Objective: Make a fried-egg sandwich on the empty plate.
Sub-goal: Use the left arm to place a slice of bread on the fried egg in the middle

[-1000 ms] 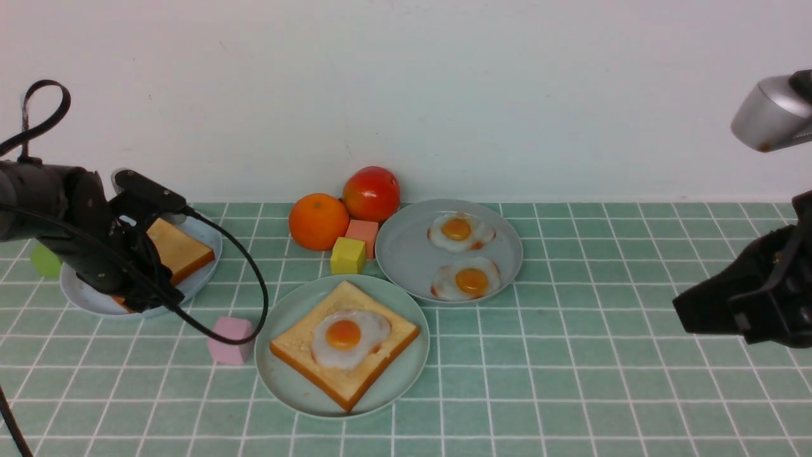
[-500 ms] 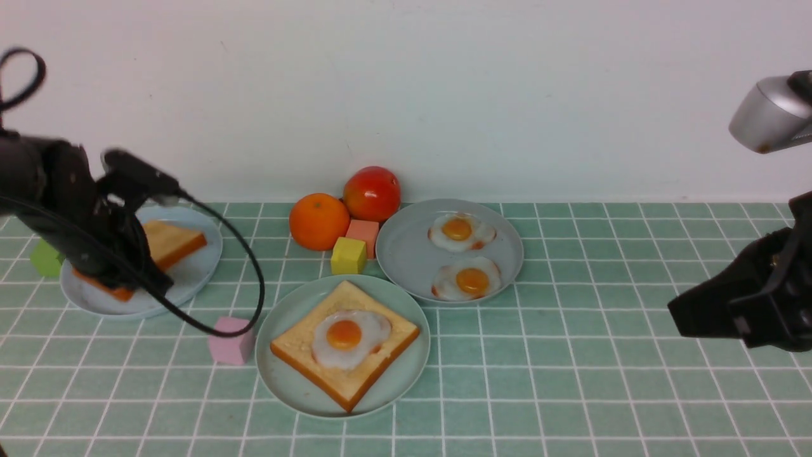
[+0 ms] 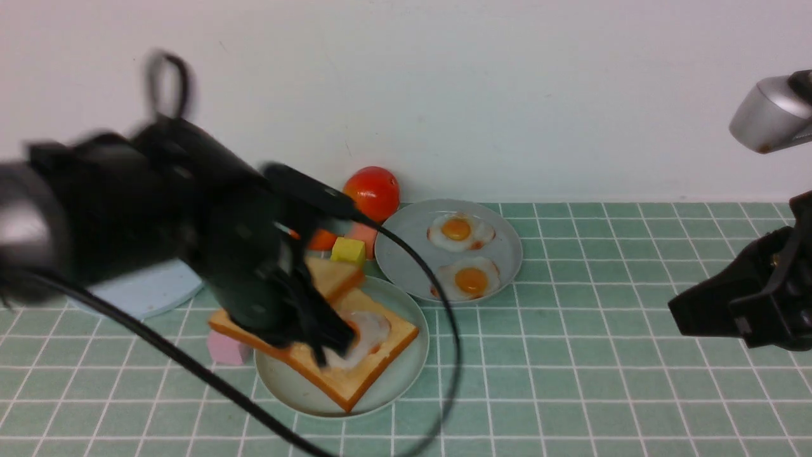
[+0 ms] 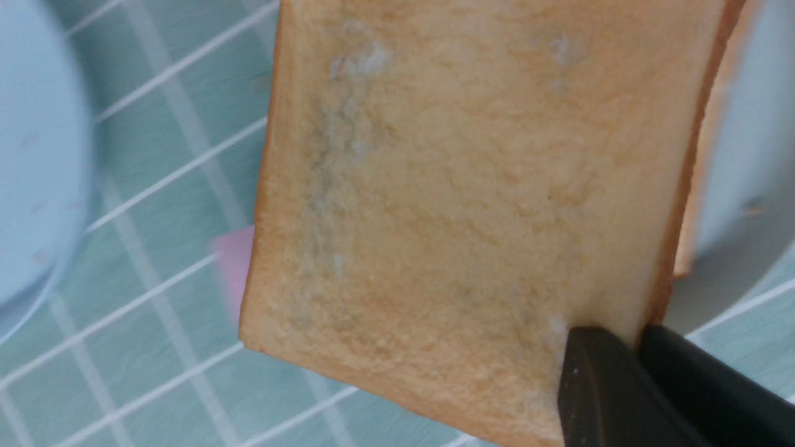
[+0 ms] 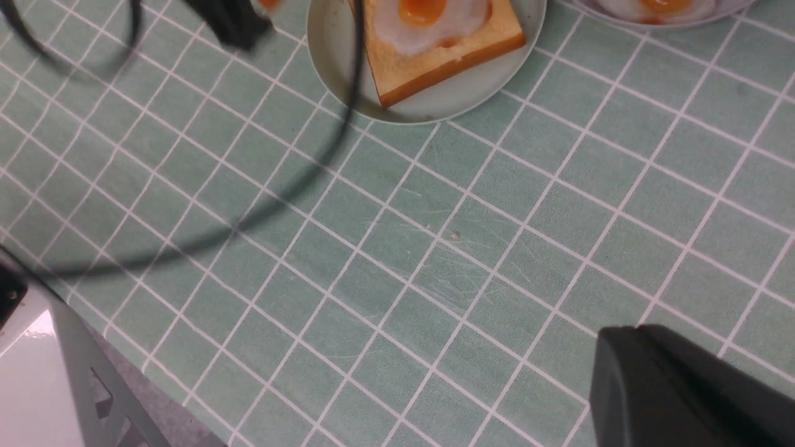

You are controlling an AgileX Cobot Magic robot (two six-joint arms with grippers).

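1. The worktop [image 3: 571, 393] is covered with green tiles. The nearest rows carry nothing but a black cable loop.
2. The right end effector [image 3: 688, 315] hangs above the worktop's right side, well apart from all plates. Its jaws are drawn together, with nothing between them.
3. The mint-green plate [image 3: 396, 381] lies near the centre front. A lower toast slice [image 3: 374, 365] lies flat on it, with a fried egg [image 3: 373, 327] on top. The egg is partly hidden by the left arm.
4. The left end effector [image 3: 320, 336] is clamped on one corner of the held toast slice [image 3: 333, 277]. The left wrist view shows one finger [image 4: 596, 385] on the slice's upper face and the other beneath.
5. The held toast slice is tilted over the left part of the mint-green plate and overhangs its left rim. Contact with the egg cannot be determined.
6. A pink cube [image 3: 221, 350] sits just left of the mint-green plate.
7. A pale blue plate [image 3: 143, 293] lies further back on the left.
8. A grey plate [image 3: 406, 257] behind the mint-green plate carries two more eggs.
9. A yellow cube [image 3: 348, 250] and a tomato [image 3: 374, 190] stand near the wall.
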